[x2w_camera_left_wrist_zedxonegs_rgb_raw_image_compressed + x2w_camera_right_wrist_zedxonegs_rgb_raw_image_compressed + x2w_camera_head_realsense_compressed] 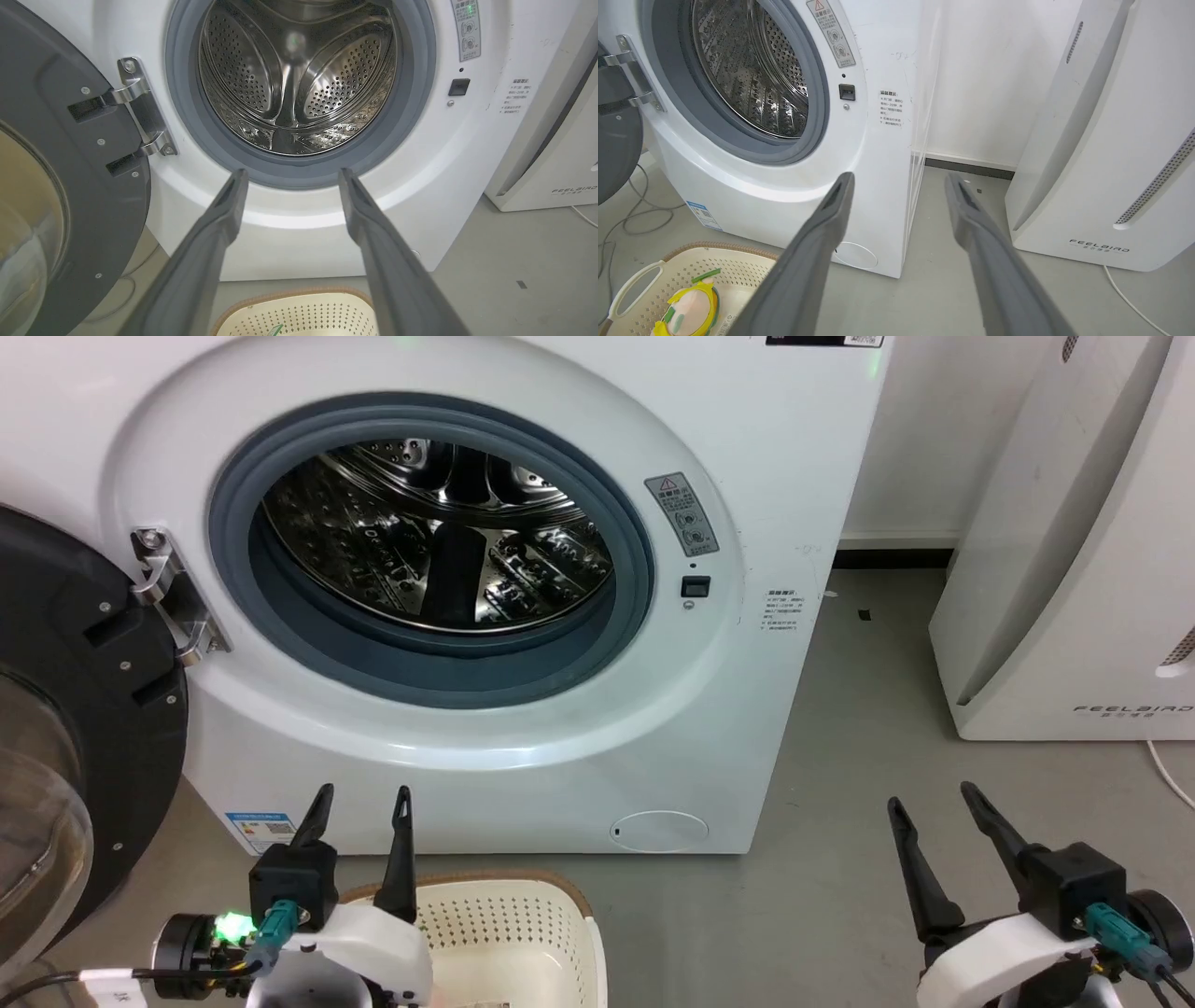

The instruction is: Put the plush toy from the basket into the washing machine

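The white washing machine point(766, 448) stands ahead with its steel drum point(439, 532) exposed and its black-framed door point(84, 709) swung open to the left. The cream basket point(523, 924) sits on the floor in front of it. Inside the basket lies the plush toy point(689, 312), peach with yellow and green trim. My left gripper point(364, 803) is open above the basket's near left, holding nothing. My right gripper point(934, 798) is open at the lower right over bare floor. In the left wrist view the left gripper point(292, 175) points at the drum point(299, 79).
A white FEELBIRD appliance point(1074, 569) stands to the right of the washer, with a white cable point(1172, 779) on the floor beside it. Grey cables point(640, 219) lie on the floor left of the washer. Grey floor point(840, 784) lies between washer and appliance.
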`<state>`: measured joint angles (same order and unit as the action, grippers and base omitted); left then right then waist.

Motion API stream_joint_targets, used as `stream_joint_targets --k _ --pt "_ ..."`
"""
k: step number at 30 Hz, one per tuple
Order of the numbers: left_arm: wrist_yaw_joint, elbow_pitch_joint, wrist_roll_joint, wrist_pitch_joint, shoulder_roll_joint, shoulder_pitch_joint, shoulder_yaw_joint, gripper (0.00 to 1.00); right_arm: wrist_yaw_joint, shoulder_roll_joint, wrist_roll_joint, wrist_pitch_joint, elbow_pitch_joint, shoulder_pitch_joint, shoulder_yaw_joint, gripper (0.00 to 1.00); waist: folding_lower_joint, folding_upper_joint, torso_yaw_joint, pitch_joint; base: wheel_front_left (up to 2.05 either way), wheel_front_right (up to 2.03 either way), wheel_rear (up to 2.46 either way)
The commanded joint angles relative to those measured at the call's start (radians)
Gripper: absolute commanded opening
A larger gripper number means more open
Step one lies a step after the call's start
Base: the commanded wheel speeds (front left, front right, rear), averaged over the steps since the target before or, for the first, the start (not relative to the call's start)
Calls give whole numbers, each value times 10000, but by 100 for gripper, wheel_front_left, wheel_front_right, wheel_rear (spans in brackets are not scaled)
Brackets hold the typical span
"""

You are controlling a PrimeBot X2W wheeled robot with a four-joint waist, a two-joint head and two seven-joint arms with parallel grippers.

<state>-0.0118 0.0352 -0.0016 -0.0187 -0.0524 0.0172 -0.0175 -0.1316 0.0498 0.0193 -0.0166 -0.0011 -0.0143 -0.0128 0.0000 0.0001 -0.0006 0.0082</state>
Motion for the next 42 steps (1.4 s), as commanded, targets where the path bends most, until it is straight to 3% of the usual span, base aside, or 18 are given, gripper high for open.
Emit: stream_joint_targets --k 1,22,42 --pt "-51 89 40 -77 -61 161 -30 100 1 0 83 -98 29 20 -38 100 0 -1 -3 14 0 0 0" --pt "163 2724 324 -396 -424 1418 -775 100 3 1 540 -537 112 458 -209 100 0 -1 -297 1008 0 0 0" --pt "416 5178 698 768 -1399 2828 -1658 100 4 2 1119 -955 83 1305 -248 100 0 -1 -722 2966 0 0 0"
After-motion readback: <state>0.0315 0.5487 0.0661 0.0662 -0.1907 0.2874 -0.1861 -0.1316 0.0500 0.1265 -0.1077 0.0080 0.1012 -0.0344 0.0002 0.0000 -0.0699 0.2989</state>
